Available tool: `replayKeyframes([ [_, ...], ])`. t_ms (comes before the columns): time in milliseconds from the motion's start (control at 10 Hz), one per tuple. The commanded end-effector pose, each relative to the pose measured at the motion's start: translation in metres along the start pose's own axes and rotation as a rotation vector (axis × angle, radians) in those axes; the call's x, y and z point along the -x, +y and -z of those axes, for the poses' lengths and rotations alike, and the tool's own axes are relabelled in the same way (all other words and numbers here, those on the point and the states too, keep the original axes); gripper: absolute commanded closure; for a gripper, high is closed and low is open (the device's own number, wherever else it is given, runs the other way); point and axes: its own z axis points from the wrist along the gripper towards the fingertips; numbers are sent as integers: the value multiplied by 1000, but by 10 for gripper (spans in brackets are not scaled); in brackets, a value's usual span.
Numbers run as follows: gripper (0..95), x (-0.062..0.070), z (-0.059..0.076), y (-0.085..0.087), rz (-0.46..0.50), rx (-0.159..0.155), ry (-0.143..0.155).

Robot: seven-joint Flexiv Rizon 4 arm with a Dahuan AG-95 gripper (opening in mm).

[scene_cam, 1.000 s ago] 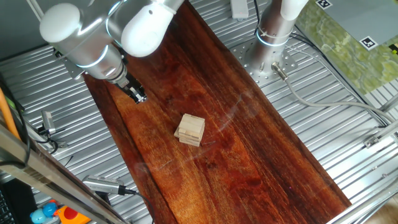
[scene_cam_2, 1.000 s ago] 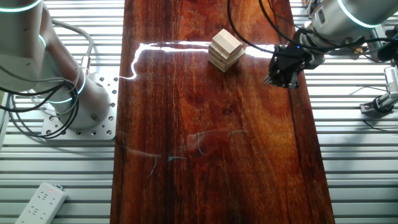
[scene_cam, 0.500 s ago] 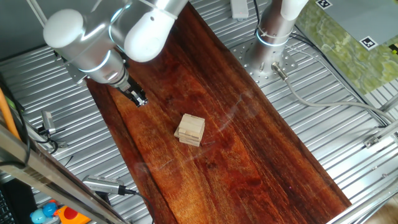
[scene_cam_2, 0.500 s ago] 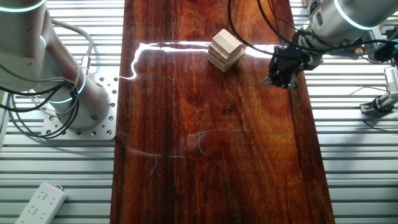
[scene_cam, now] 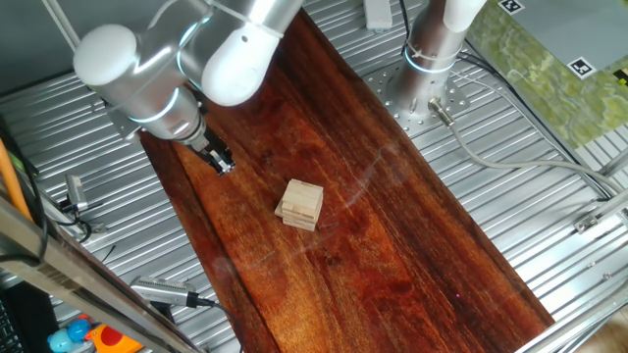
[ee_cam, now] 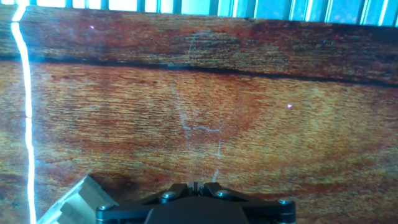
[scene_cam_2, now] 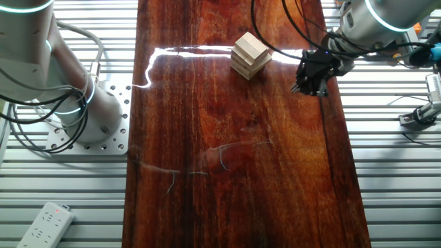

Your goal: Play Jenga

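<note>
The Jenga (scene_cam: 300, 204) stack stands on the dark wooden worktop (scene_cam_2: 234, 172), near the jaws but clear of them. The hand view shows only one corner of the Jenga (ee_cam: 74, 200), lower left of the jaws, which sit together, empty. The arm (scene_cam: 157, 74) angles the gripper (scene_cam_2: 309, 81) down over the worktop edge.

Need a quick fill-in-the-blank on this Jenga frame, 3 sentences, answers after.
1. The Jenga stack sits on the dark ____ board.
2. The end effector is ____ the stack, not touching it.
3. In the hand view, the stack shows in the bottom ____ corner.

Missing words: wooden; beside; left
</note>
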Motion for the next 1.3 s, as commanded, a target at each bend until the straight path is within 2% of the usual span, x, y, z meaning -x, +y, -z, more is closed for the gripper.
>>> replayKeyframes([
  [100,950,1,-3,3,-4,-1,-4],
  [600,950,2,-12,6,-1,2,-5],
  [1300,950,2,-14,6,35,-3,-7],
])
